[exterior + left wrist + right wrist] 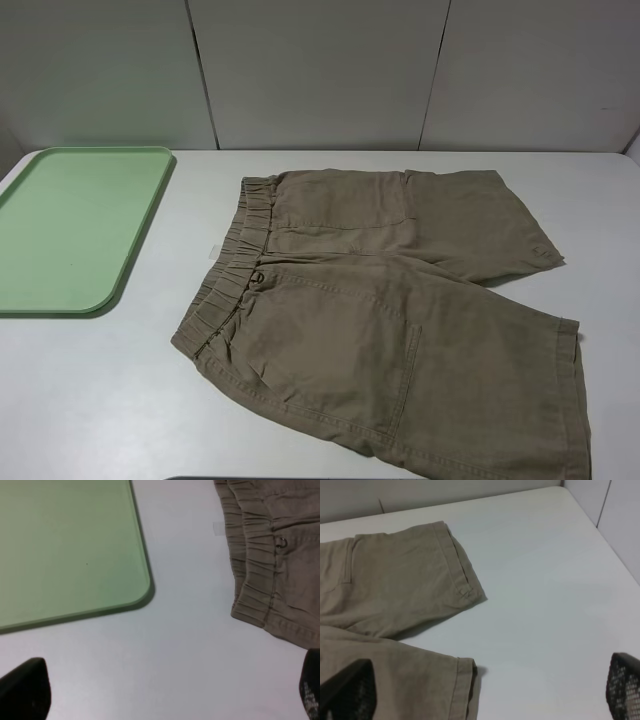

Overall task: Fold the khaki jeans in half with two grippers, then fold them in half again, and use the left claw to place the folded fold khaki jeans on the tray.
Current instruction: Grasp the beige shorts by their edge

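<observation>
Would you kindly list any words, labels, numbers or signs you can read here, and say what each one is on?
No readable text anywhere.
The small pale tag beside the waistband of the khaki jeans is too small and blurred to read.
The tray shows no print.

The white table carries the green tray and, apart from it, the spread khaki jeans.
</observation>
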You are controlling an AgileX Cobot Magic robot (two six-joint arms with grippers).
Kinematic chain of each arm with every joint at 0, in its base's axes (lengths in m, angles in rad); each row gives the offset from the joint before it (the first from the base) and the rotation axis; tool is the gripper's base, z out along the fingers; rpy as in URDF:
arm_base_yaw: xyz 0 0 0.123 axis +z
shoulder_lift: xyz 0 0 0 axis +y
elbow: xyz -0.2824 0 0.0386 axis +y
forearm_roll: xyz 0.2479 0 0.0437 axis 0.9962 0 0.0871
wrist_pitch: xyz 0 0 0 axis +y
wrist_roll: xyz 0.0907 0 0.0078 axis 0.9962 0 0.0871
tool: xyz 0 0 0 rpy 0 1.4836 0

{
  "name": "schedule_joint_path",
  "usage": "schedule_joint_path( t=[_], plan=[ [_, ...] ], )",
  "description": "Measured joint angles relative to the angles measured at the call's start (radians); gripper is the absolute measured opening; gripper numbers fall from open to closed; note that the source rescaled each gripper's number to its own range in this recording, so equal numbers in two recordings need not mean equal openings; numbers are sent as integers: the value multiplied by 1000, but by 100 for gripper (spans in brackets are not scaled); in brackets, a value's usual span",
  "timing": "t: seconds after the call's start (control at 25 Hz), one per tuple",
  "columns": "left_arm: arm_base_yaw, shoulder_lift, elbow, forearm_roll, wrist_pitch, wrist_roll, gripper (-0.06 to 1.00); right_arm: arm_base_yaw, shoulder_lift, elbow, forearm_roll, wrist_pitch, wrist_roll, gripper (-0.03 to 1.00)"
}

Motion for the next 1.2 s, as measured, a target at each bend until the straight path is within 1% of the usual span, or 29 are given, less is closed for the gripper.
schedule_joint_path(
  t=[1.2],
  plan=[
    [0, 0, 0, 0, 0, 0, 100, 0, 0, 0, 1, 0, 0, 100]
  ],
)
